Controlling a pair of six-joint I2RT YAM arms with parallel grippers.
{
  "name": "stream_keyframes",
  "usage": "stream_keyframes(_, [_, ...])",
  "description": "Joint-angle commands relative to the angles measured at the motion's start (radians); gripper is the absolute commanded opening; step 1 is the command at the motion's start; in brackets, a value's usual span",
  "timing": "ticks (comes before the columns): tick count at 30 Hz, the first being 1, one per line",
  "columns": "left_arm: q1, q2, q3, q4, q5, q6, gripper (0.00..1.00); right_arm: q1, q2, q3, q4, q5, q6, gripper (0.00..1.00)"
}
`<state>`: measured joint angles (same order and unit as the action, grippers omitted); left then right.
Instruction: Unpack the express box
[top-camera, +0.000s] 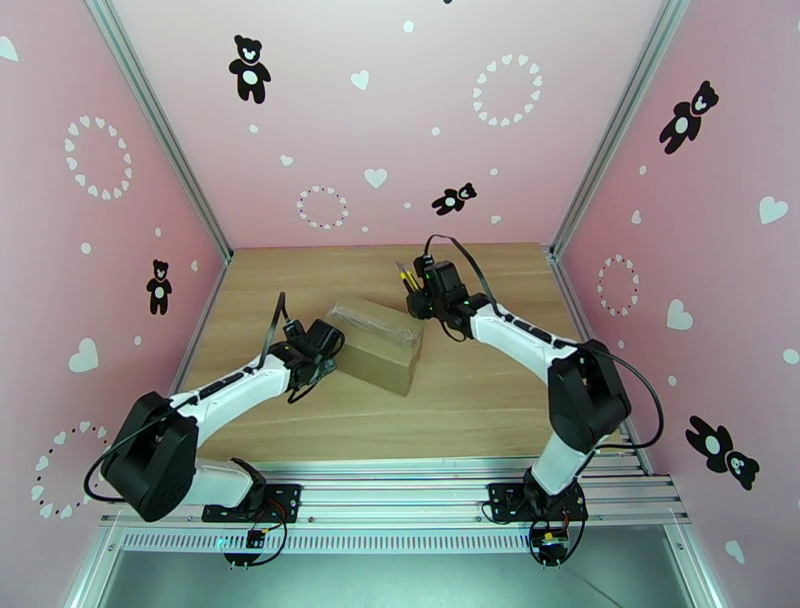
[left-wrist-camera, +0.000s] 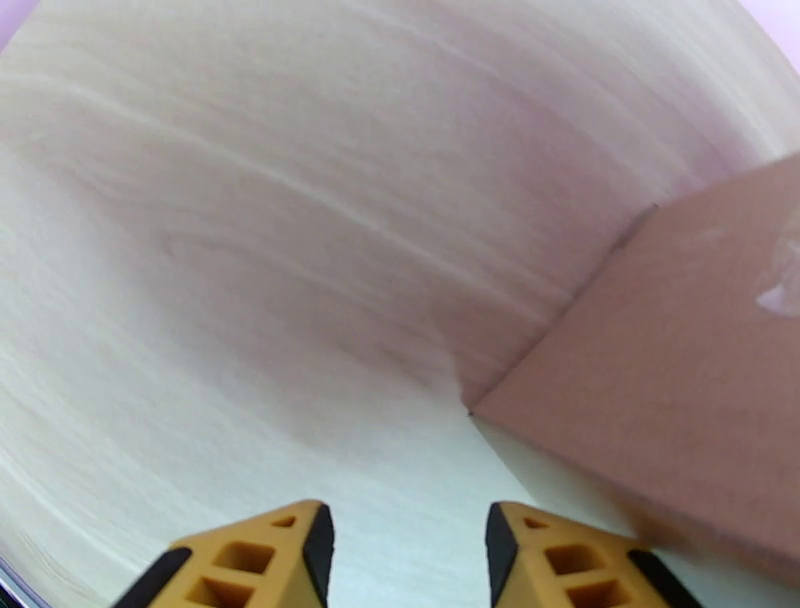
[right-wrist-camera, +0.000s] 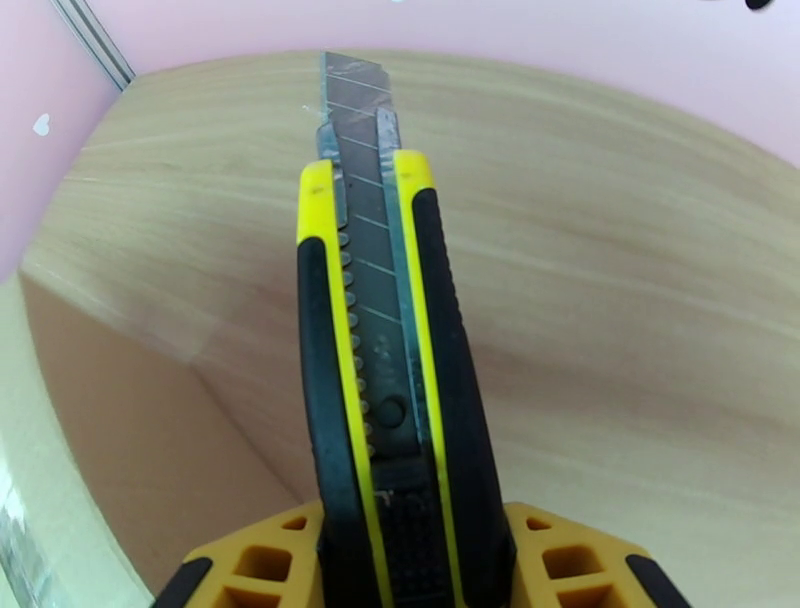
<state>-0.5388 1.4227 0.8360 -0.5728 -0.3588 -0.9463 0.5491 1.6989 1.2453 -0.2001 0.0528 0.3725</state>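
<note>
Right pincer (right-wrist-camera: 420, 555) grips a yellow-and-black knife (right-wrist-camera: 385, 340) by its handle, with the blade (right-wrist-camera: 352, 100) pushed out and pointing over bare table (top-camera: 480, 410), not yet on anything. Just beside it the box (top-camera: 378, 348) lies askew in the middle of the table between the two arms, clear tape (top-camera: 375, 322) running along its top. Left pincer (left-wrist-camera: 405, 560) stands wide with nothing in it, low at the box's left end; whether it touches the cardboard I cannot tell. The job now looks like slitting the tape. That calls for tipping the blade down onto the seam, cutting shallow so whatever is inside is spared, and pulling straight along it. The left pincer should press against the end so the light box does not slide.
</note>
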Motion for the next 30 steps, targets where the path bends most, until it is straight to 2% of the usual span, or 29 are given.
stream_keyframes(1, [0.007,0.033,0.053,0.033,-0.028,0.042,0.48,0.014,-0.06,-0.041,-0.019,0.028,0.057,0.0])
stream_keyframes(17, [0.086,0.112,0.126,0.079,-0.016,0.072,0.48,0.09,-0.136,-0.133,-0.021,0.092,0.159,0.0])
stream_keyframes(30, [0.087,-0.008,0.078,0.042,-0.019,0.085,0.48,0.092,-0.198,-0.096,-0.107,0.173,0.09,0.0])
